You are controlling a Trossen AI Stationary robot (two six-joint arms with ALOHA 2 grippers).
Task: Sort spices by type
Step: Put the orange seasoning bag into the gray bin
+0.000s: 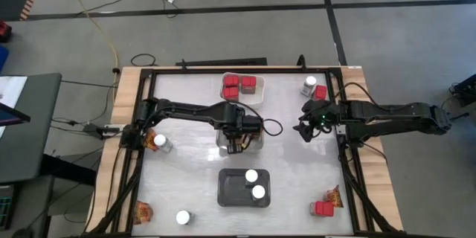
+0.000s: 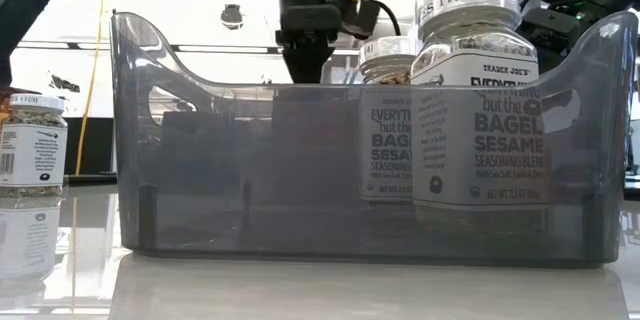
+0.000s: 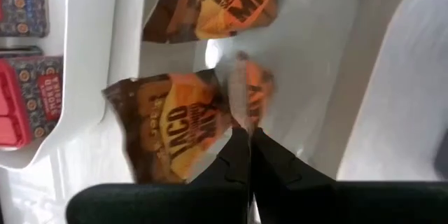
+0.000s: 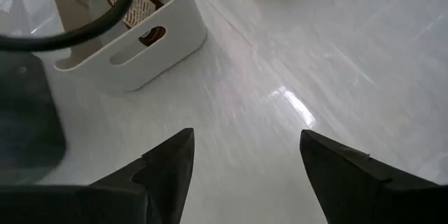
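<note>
Two dark jointed arms, black cables, pointed black jaws

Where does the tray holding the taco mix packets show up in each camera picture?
High view: the taco tray sits mid-table, under the left gripper.
Low view: not made out; the dark grey tray fills the picture.
Left wrist view: its pale floor fills most of the picture.
Right wrist view: upper left, a white wall with a handle slot.
Shared landmark: the taco mix packets inside it.
</note>
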